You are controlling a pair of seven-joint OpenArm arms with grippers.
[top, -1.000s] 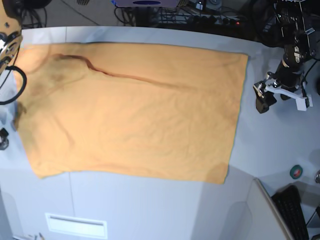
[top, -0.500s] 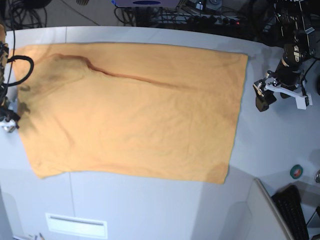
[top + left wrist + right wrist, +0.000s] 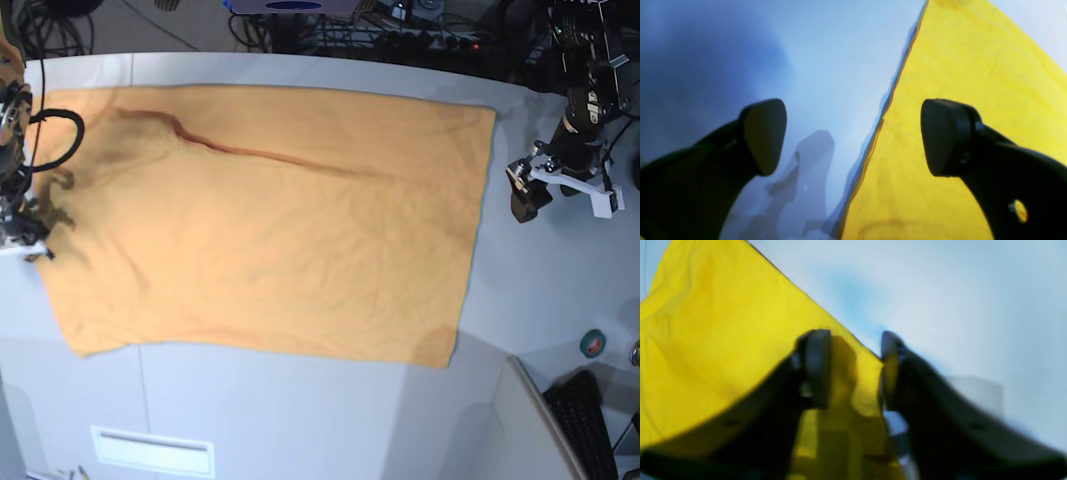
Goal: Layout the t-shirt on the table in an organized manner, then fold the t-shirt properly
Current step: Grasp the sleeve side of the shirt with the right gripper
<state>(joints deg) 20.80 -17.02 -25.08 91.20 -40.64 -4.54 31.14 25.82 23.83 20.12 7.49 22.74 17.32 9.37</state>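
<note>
A plain orange-yellow cotton t-shirt [image 3: 265,220] lay spread flat across the smooth white-grey desk [image 3: 540,290], a dark crease running along its upper part. At the shirt's near-sleeve edge, the right gripper [image 3: 855,370] had its black jaws partly parted, straddling the cloth's edge with fabric showing between them; whether they pinched it could not be told. The left gripper [image 3: 853,136] hovered by the shirt's opposite edge with its jaws spread wide and released, one above bare desk, the other above yellow fabric.
</note>
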